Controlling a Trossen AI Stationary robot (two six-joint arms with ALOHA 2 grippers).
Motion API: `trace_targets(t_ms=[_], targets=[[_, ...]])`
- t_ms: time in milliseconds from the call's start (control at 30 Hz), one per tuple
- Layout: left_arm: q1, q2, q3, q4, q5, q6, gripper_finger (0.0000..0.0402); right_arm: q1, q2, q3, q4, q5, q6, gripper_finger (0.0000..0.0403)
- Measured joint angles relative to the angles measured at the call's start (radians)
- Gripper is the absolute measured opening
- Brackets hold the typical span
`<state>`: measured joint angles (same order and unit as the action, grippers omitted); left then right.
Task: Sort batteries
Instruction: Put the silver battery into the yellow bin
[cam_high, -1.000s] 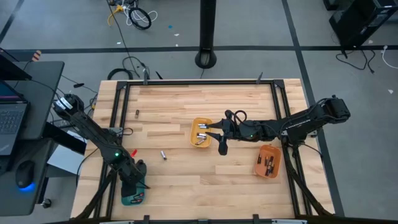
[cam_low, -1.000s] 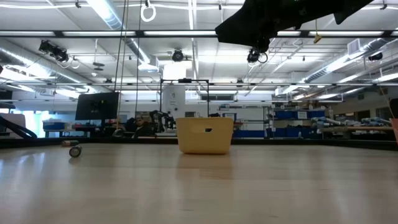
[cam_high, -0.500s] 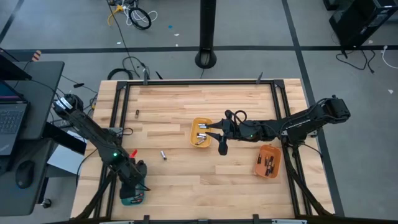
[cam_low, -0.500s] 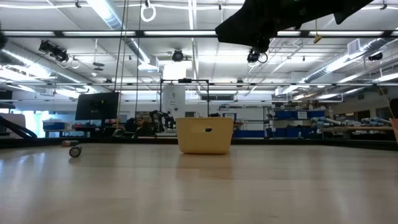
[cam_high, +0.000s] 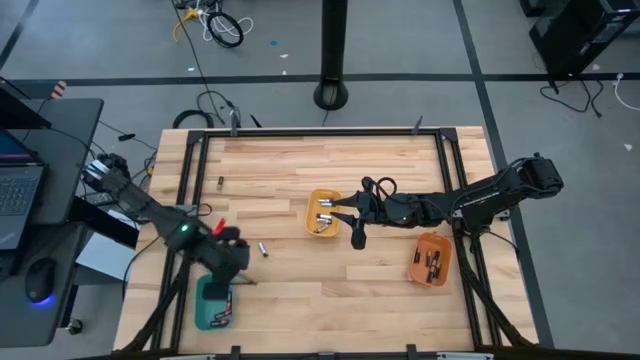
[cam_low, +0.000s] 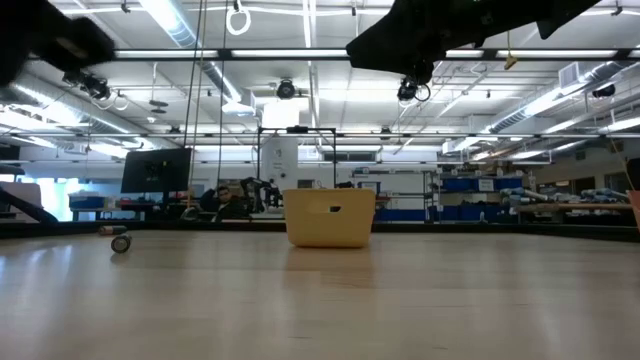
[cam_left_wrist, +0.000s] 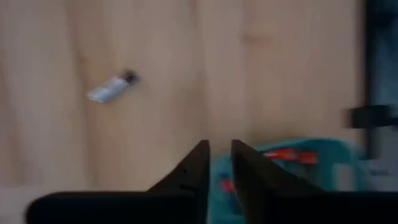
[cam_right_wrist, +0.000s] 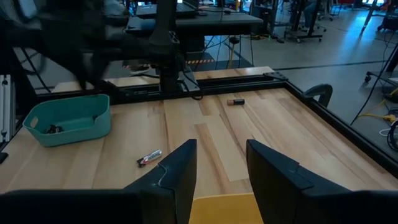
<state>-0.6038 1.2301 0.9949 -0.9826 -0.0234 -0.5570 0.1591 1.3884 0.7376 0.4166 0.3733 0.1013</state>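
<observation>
Two loose batteries lie on the bare wood: a silvery one (cam_high: 263, 249) near the table's left-centre, and a small dark one (cam_high: 221, 181) well apart from it toward the far left corner. More batteries sit in the three trays: the yellow tray (cam_high: 322, 214) at mid-table, the orange tray (cam_high: 431, 259) by the right edge and the teal tray (cam_high: 213, 303) at the near left edge.

The left gripper (cam_high: 232, 262) hangs above the wood between the teal tray and the silvery battery, its fingers (cam_left_wrist: 194, 167) nearly pressed together with only a thin gap and nothing between them. The right gripper (cam_high: 340, 208) hovers at the yellow tray's right rim, its fingers spread and empty.

The table (cam_high: 330, 300) is pale butcher-block planking in a black metal frame. Beyond it lies grey floor with cables. The low view looks across into a wide workshop with strip lights, monitors and shelving.
</observation>
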Motion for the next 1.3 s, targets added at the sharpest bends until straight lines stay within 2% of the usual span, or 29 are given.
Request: trace_targets(t_ms=[167, 367, 533, 667, 833, 1000, 1300], targets=[[0.189, 0.0, -0.055, 0.01, -0.008, 0.325, 0.001, 0.0, 0.0, 0.0, 0.0, 0.0, -0.007, 0.0146], [0.335, 0.008, -0.119, 0.105, 0.012, 0.644, 0.0023, 0.0, 0.0, 0.0, -0.001, 0.0, -0.008, 0.0146], [0.37, 0.098, -0.136, 0.098, 0.015, 0.815, 0.0027, 0.0, 0.0, 0.0, -0.006, 0.0, -0.008, 0.0147], [0.369, 0.207, -0.136, 0.158, 0.019, 0.923, 0.0027, 0.0, 0.0, 0.0, -0.016, 0.0, -0.003, 0.0144], [0.369, 0.324, -0.112, 0.178, 0.035, 0.974, 0.0027, 0.0, 0.0, 0.0, -0.023, 0.0, -0.001, 0.0144], [0.366, 0.375, -0.08, 0.159, 0.036, 0.975, 0.0037, 0.0, 0.0, 0.0, -0.03, 0.0, 0.0, 0.0142], [0.366, 0.377, -0.048, 0.145, 0.031, 0.982, 0.0115, 0.0, 0.0, 0.0, -0.04, 0.0, 0.0, 0.0139]])
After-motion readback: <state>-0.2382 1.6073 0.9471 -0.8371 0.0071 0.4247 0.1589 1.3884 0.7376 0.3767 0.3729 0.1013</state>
